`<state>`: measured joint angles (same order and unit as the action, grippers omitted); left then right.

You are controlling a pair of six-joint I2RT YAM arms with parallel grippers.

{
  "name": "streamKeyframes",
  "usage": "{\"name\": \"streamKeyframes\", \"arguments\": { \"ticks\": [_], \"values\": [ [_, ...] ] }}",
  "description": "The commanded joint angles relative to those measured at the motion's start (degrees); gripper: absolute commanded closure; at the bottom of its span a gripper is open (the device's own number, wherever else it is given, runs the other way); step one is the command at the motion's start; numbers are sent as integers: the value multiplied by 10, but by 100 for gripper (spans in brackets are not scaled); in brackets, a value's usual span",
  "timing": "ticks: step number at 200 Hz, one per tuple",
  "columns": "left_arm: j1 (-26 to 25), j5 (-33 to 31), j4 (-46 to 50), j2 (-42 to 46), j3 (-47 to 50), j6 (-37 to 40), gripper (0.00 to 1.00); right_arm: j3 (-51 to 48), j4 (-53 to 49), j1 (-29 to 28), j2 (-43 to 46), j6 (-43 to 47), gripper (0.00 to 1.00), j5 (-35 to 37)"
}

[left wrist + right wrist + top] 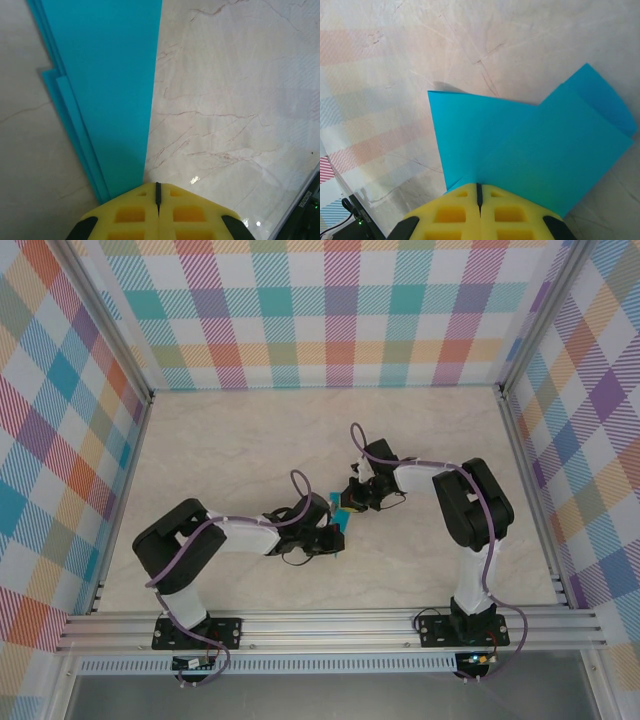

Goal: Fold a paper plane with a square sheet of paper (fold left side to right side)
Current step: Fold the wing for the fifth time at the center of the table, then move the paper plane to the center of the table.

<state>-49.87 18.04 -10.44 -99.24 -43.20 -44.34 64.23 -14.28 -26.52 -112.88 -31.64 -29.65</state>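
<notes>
You will find the folded paper (110, 75) lying mid-worktop (240, 100) between the 2 arms. The left fingers (131, 215) and right fingers (451, 215) are closed tight, tips set on the paper from either side, apparently pinning it flat to hold the creases, not gripping it.

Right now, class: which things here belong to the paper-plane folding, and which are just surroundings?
Job in hand: teal paper, left end effector, right end effector.
Just surroundings: marble table, checked walls, metal frame.
</notes>
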Motion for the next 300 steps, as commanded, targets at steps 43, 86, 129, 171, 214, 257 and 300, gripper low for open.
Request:
{"name": "streamKeyframes", "arguments": {
  "ticks": [43,86,129,171,214,257,300],
  "values": [
    [-23,32,57,37,46,-28,100,14,-14,6,-29,14,100,36],
    [-22,41,70,127,48,-20,100,38,-11,9,14,16,99,10],
    [1,-55,197,234,12,29,94,65,-94,8,102,41,75,80],
    [4,-333,363,279,-48,47,77,71,-213,-37,181,25,36,236],
    [7,-464,375,302,-54,11,66,36,-236,-110,165,-59,23,304],
    [8,-468,379,317,-38,0,64,42,-226,-129,108,-70,50,281],
    [8,-486,387,338,-34,-3,62,15,-162,-131,168,-39,100,204]
  ]
}}
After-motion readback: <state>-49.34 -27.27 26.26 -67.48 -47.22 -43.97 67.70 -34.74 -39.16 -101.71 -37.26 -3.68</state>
